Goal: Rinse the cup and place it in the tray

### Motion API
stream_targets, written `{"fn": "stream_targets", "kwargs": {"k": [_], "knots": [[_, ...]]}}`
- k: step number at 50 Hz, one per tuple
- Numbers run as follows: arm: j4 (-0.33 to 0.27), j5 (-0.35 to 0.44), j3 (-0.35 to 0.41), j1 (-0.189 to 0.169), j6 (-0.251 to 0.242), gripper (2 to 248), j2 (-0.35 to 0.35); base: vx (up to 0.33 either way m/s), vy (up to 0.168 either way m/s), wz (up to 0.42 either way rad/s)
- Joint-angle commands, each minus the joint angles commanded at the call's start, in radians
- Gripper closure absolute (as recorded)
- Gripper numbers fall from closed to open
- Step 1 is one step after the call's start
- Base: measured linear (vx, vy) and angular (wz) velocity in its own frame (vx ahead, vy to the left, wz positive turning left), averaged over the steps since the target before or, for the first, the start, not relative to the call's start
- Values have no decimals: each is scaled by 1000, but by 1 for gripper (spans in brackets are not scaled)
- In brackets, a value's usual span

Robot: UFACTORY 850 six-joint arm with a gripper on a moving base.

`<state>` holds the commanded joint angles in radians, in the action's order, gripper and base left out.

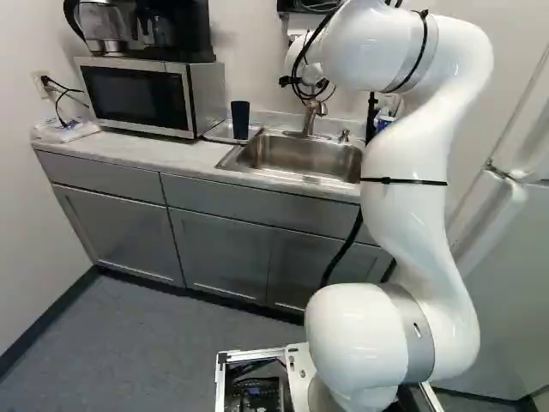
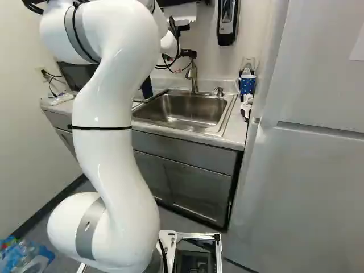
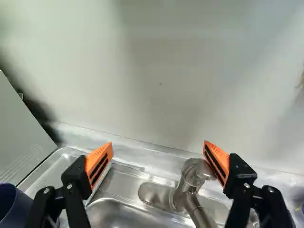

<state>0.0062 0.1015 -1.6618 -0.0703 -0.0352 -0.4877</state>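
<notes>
Microwave (image 1: 141,96) on surface (image 1: 129,154), coffee maker (image 1: 176,26) on top. Just beside microwave, dark blue cup (image 1: 240,120) upright in shallow metal tray (image 1: 216,132). Next, sink (image 1: 296,156), faucet (image 1: 310,117) at its back edge. Hand (image 2: 176,62) up by faucet, 2 fingers wide apart, nothing gripped; cup outside 1 finger, faucet close to other. Beyond sink, white-spotted blue mug (image 2: 247,85) on surface. At right of right base view, refrigerator (image 2: 307,148).
</notes>
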Motion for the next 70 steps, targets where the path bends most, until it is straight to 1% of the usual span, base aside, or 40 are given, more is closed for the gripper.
{"fn": "stream_targets", "kwargs": {"k": [26,45,51,59,70], "knots": [[0,-19,48,-1,0,3,39,0,0,0],[0,-73,93,-2,0,3,76,0,0,0],[0,-77,112,-4,0,3,92,0,0,0],[0,-77,131,-13,0,3,109,0,0,0],[0,-77,143,-37,0,3,135,0,0,0]]}}
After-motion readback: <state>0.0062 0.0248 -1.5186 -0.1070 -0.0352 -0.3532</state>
